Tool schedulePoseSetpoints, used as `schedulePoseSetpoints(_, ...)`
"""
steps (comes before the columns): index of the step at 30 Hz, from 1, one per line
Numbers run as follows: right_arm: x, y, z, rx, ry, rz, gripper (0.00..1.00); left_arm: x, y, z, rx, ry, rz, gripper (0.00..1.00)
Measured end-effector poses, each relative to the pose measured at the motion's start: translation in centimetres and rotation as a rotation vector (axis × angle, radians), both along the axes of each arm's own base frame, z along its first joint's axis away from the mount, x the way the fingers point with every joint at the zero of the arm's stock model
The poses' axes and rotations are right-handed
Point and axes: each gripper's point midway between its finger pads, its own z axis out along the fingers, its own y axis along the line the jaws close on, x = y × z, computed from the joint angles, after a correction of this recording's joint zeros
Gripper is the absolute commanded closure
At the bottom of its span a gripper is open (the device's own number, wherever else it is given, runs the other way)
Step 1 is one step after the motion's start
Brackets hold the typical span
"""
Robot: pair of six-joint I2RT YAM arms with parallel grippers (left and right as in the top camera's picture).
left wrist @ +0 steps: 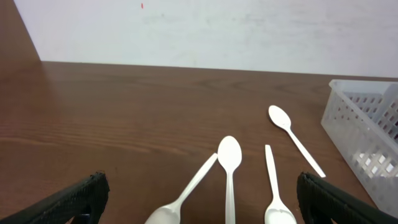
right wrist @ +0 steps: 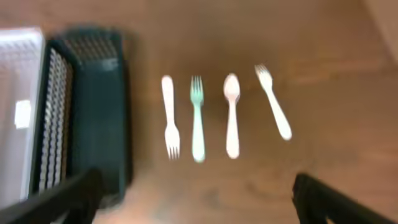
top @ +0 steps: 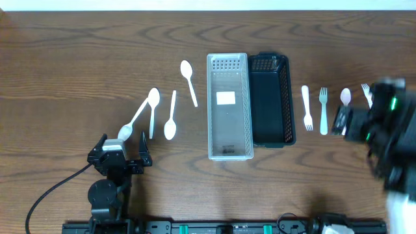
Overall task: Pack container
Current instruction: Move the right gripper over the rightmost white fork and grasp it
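A white mesh basket [top: 228, 151] and a black basket [top: 273, 138] stand side by side at mid-table. Several white spoons [top: 189, 81] lie left of them, and they also show in the left wrist view [left wrist: 229, 155]. A white fork [top: 307, 107], a green fork [top: 324, 110], a pink spoon [top: 345, 97] and another white fork [top: 367, 95] lie to the right. My left gripper [top: 120, 156] is open and empty, just short of the spoons [left wrist: 202, 190]. My right gripper [top: 342, 121] is open and empty above the forks [right wrist: 196, 186], and it is blurred.
The wrist views show the white basket [left wrist: 367, 137] to the right of the spoons and the black basket [right wrist: 93, 106] to the left of the forks. The table's far edge meets a pale wall [left wrist: 205, 31]. A cable [top: 52, 192] runs from the left arm.
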Motion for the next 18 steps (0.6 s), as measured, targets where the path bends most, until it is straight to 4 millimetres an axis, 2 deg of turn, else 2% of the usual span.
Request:
schedulePoseSetpoints(4,2.9,-0.4,0.8,-0.003,0.125,0.022,0.01,0.0,0.0,0.0,0.0,0.0,0.0,0.02)
schedulePoseSetpoints(7,5.0,-0.7,0.1,-0.006,0.161,0.025,0.01,0.0,0.0,0.0,0.0,0.0,0.0,0.02)
schedulePoseSetpoints(14,8.1,-1.5,-6.8,0.001,0.38,0.023,0.01,0.0,0.0,0.0,0.0,0.0,0.0,0.02)
schedulePoseSetpoints(18,9.0,-2.3,-9.9,-0.04,0.479,0.043,0.01,0.0,0.0,0.0,0.0,0.0,0.0,0.02)
